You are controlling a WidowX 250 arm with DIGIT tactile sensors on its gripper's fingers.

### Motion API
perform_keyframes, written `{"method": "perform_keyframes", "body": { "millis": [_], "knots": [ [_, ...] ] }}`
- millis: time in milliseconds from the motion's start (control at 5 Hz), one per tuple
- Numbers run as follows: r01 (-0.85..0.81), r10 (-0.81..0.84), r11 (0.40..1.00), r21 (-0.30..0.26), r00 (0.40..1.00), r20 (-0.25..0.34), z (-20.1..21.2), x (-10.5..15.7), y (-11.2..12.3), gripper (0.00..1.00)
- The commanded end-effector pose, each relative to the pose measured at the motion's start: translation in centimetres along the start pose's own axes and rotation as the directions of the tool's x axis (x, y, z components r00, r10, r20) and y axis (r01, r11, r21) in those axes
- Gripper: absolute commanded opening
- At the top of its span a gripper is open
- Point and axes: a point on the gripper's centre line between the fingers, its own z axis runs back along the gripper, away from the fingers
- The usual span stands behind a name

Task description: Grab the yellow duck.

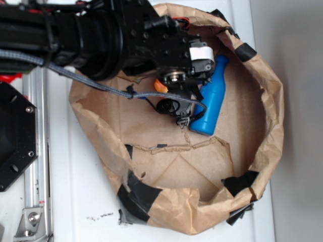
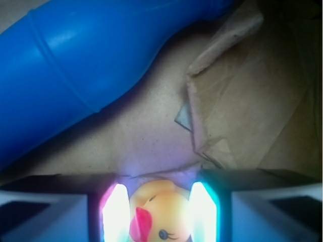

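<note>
Now the gripper (image 2: pixel 159 214) is closed onto the yellow duck (image 2: pixel 156 214), held between its fingers (image 2: pixel 115 214), beak toward seven o'clock.

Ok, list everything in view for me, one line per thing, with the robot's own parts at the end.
Small yellow rubber duck with an orange-red beak: one, yellow, between the two fingers in the wrist view; mostly hidden under the arm in the exterior view.
Blue plastic bottle: one, blue, lying on its side on the paper, beside the duck.
Crumpled brown paper bag patched with black tape: one, brown, opened out into a shallow nest holding both toys.
White tabletop: one, white, under the paper.
Black robot arm: one, black, reaching in from the left over the paper.
Fingers: two, glowing pale, one close on each side of the duck; contact is not clear.
</note>
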Motion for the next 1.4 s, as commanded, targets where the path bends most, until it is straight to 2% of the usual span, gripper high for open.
{"method": "perform_keyframes", "body": {
  "millis": [0,200,400,600,800,1000,1200],
  "knots": [
    [0.014,-0.014,1.000,-0.022,1.000,0.007,1.0,-1.1,0.6,0.00],
    [0.035,-0.032,0.998,-0.053,0.998,0.056,5.1,-0.8,0.6,0.00],
    [0.019,-0.008,0.998,-0.062,0.985,0.175,10.1,0.0,-0.8,0.00],
    [0.052,-0.028,0.994,-0.093,0.971,0.236,15.2,0.6,-1.9,0.00],
    [0.074,-0.052,0.993,-0.087,0.972,0.231,18.4,1.1,-2.9,0.00],
    [0.125,-0.105,0.988,-0.090,0.974,0.200,17.6,1.2,-3.4,0.00],
    [0.138,-0.110,0.984,-0.113,0.969,0.223,17.0,1.1,-3.7,0.00]
  ]
}}
